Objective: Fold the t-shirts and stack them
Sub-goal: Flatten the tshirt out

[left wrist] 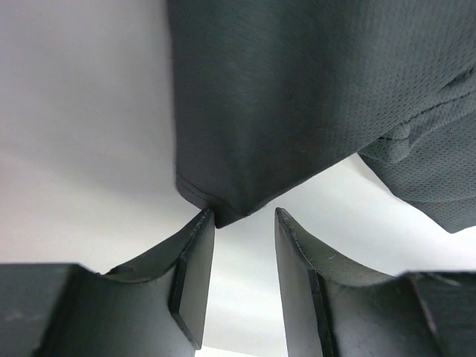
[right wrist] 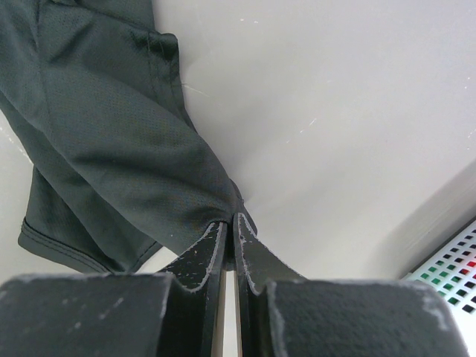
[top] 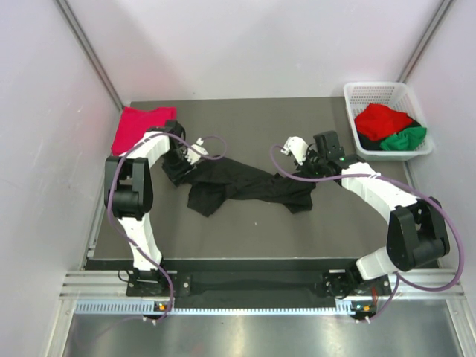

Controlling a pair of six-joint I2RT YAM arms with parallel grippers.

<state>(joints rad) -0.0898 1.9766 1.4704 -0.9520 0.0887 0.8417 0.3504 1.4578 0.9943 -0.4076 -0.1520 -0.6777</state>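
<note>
The right gripper (right wrist: pixel 230 222) pinches the black t-shirt (right wrist: pixel 111 126) between its 2 fingers. The left gripper (left wrist: pixel 244 217) has fingers apart, the shirt's corner at their tips.

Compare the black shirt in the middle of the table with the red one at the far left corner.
The black shirt sprawls crumpled and stretched out; the red shirt sits compact and roughly square. The black shirt is pinched by the right gripper; the red shirt is held by nothing. Both lie on the table.
</note>
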